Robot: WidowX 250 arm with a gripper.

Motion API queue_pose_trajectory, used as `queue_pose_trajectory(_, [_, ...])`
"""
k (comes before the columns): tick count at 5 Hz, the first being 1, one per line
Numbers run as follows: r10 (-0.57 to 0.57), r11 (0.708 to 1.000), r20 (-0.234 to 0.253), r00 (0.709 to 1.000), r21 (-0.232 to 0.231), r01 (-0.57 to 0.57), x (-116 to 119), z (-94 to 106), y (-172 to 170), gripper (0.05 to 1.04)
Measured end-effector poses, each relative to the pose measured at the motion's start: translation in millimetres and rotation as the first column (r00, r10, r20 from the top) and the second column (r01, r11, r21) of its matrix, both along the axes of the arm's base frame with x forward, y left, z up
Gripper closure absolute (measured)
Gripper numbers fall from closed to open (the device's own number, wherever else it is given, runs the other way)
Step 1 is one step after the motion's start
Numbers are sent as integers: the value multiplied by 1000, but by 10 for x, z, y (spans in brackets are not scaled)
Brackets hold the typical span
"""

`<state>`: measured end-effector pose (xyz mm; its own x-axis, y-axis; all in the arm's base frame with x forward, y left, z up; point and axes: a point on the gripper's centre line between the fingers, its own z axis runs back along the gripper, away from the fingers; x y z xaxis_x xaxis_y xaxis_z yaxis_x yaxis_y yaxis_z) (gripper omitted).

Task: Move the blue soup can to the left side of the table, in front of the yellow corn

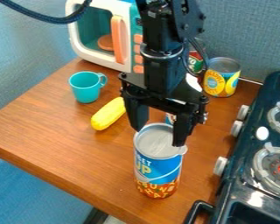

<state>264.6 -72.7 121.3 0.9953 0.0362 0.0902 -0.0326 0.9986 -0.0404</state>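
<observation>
While the tall blue-and-orange can [158, 170] stands upright near the front edge of the wooden surface [60, 131], the other items lie beyond or beside it. Beyond the can and to its left are a yellow elongated item [109, 113], a teal mug [85, 91] and, farther back, a toy microwave [126, 52]. Beyond it and to its right is a yellow-labelled can [222, 79], with a red-and-green can [195, 62] partly hidden by the arm. Directly behind the tall can, a small, mostly covered item limits clearance; the black toy stove [236, 183] bounds its right side. The claw [159, 137] is open, pointing downward, its fingers spread across the can's top rim. Contact with the rim cannot be determined.
</observation>
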Motion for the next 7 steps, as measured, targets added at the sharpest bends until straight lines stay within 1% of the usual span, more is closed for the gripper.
queue_pose_trajectory(1, [2, 1000, -24, 1000, 6, -1, -20, -72, 5, 80])
queue_pose_trajectory(2, [11, 1000, -15, 1000, -15, -12, -10, -148, -30, 81])
queue_pose_trajectory(3, [-2, 1000, -16, 1000, -13, 2, -58, -223, -126, 81])
queue_pose_trajectory(4, [-8, 1000, -16, 1000, -26, 8, -65, -288, -154, 81])
queue_pose_trajectory(5, [-29, 998, 0, 1000, -59, 29, -29, -316, -214, 81])
queue_pose_trajectory(6, [-37, 998, 0, 999, -43, 37, 50, -351, -216, 80])
queue_pose_trajectory(7, [-50, 999, 6, 999, 6, 50, 160, -395, -212, 80])
